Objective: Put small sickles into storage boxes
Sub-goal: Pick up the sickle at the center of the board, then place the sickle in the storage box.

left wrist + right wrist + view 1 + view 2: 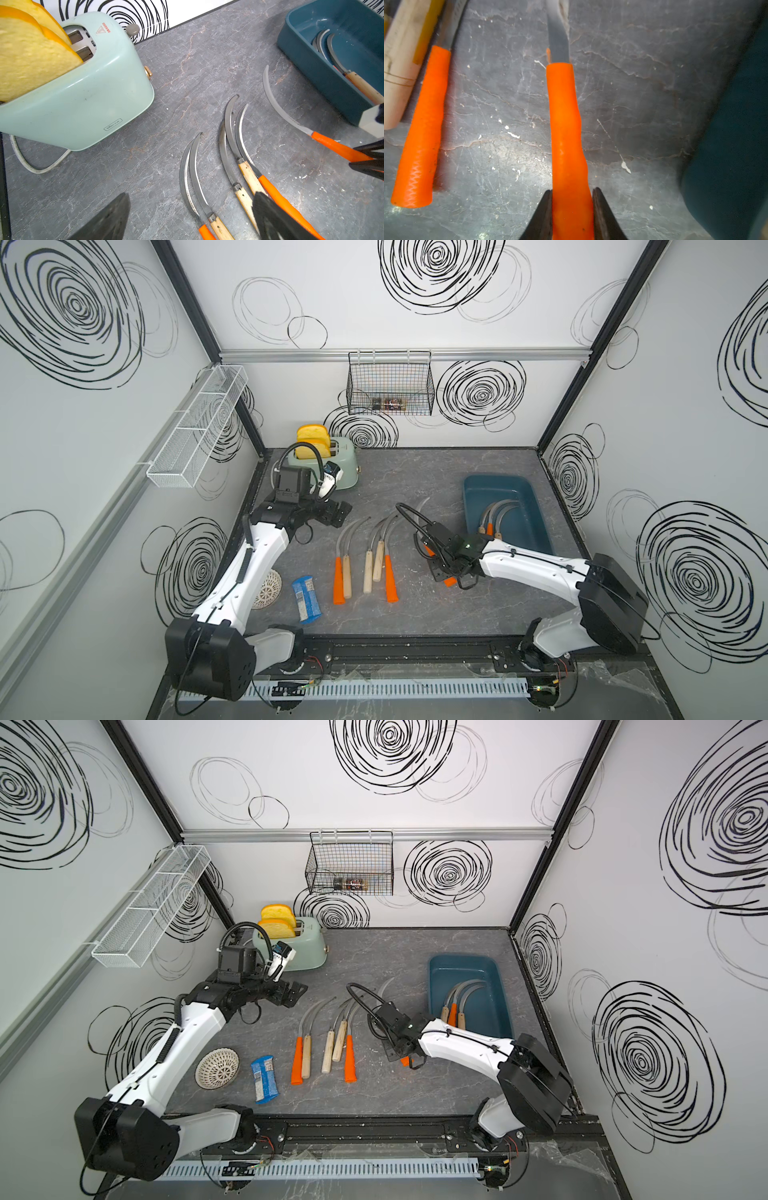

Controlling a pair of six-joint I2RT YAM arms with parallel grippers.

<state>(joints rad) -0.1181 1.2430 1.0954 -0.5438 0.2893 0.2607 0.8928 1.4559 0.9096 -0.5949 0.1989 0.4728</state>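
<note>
Left gripper [341, 512] parked by the toaster [345, 460], jaws wide, empty. Five loose sickles [368, 572] mid-table, not yet moved. Right gripper [572, 192] pinched narrow on the orange-handled sickle [564, 124]; can't tell if it's off the table. Teal tub [528, 522] just right of it, three stowed sickles [490, 527] inside. Three in, six left. Must clear the tub's near wall; bare floor beyond the stowed three.

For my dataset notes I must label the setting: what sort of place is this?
Most likely a robot test cell staged as a kitchen counter: swirl-printed panel walls, two robot arms on a front rail, and a toaster on the grey tabletop.
</note>
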